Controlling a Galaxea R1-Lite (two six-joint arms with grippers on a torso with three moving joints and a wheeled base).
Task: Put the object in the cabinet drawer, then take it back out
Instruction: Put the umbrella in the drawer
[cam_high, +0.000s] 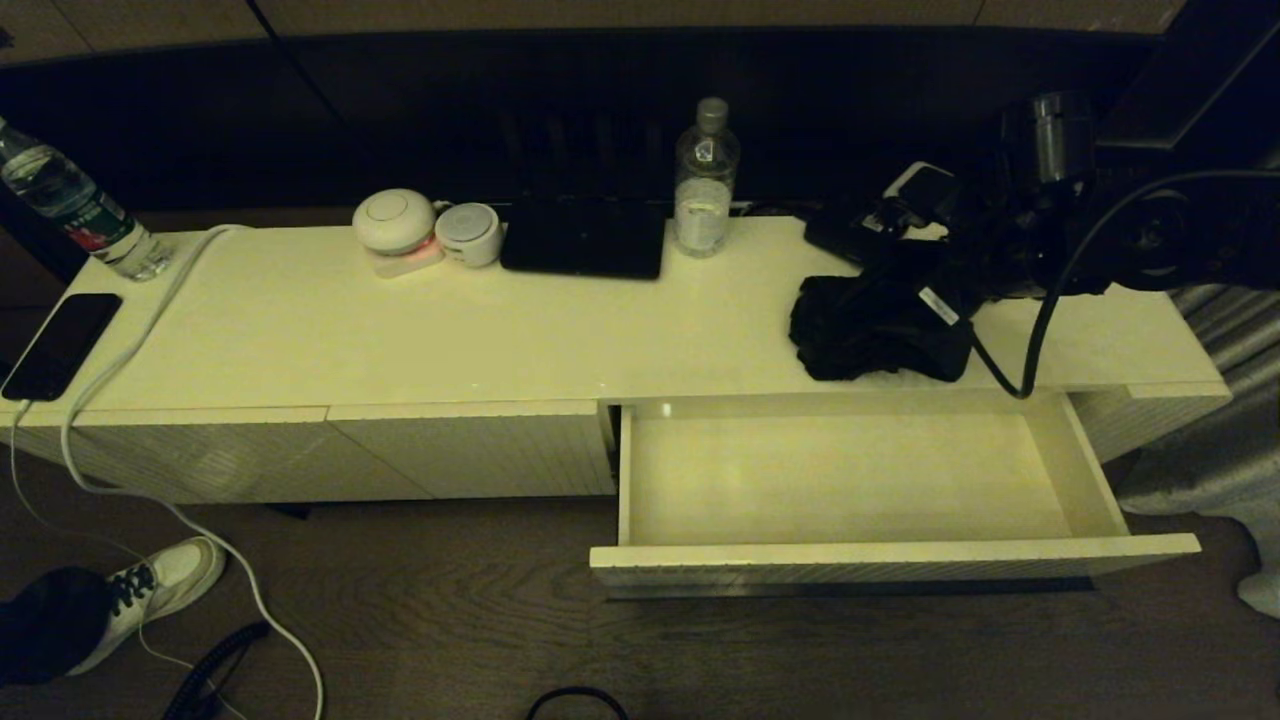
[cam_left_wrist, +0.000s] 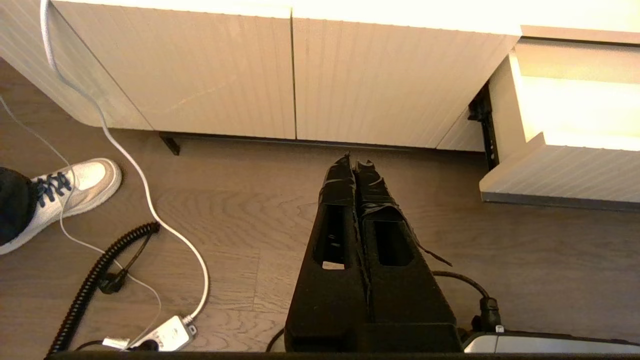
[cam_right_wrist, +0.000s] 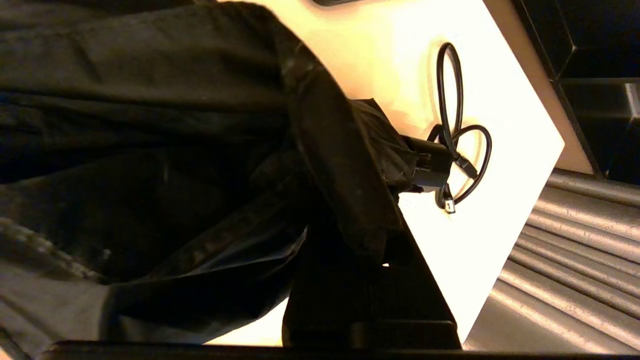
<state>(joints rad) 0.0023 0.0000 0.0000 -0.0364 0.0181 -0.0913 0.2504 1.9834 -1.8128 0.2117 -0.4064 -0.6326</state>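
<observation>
The cabinet drawer (cam_high: 850, 480) is pulled open and bare. The object (cam_high: 880, 325) is lain on the bench (cam_high: 400, 330) just behind it, gripped by the right gripper (cam_high: 960, 290). The left gripper (cam_left_wrist: 356, 167) is kept clenched low over the floor.

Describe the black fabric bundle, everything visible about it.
The bundle is soft, matte black fabric, crumpled into folds. It lies on the cabinet top near its front edge, just behind the open drawer, which holds nothing. The right gripper is pressed into the cloth, its fingers buried in the folds. A black cable crosses beside it.
</observation>
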